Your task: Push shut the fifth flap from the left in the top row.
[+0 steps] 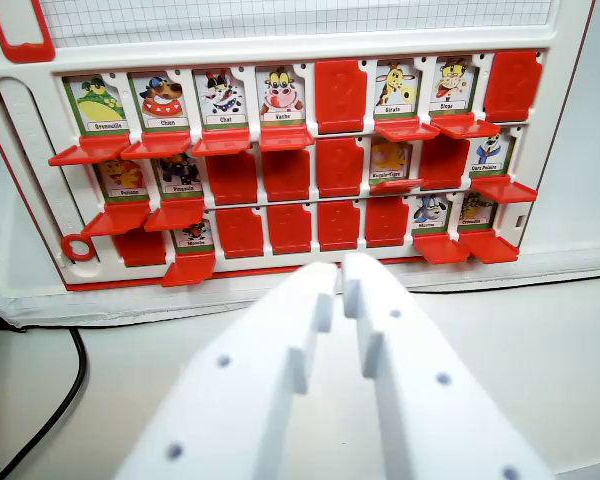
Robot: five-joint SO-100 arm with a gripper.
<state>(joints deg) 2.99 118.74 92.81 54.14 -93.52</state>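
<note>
The desk (540, 330) is pale and plain. A big white game board (280, 40) with red trim stands at the far side of it, leaning back a little. It sits on a soft white mat (580, 150). At the top of the board there is a sheet with a fine grid on it.

The board has three rows of little red flaps. Some flaps hang down and show animal cards. Others are pushed up and show only red.

In the top row, the first four flaps from the left hang down. They show a frog (98, 100), a dog, a cat and a cow (281, 93). The fifth flap (340, 95) comes next, near the middle of the row. It is up and flat against the board, so no picture shows there. To its right, two more flaps hang down, one with a giraffe (395, 88). The last flap in that row is up.

The white fingers (342, 282) fill the near part of the wrist view. They are close together, with only a thin gap between the tips. They hold nothing. The tips are near the bottom edge of the board, below the fifth flap.

A black cable (55, 410) curves along the near left.
</note>
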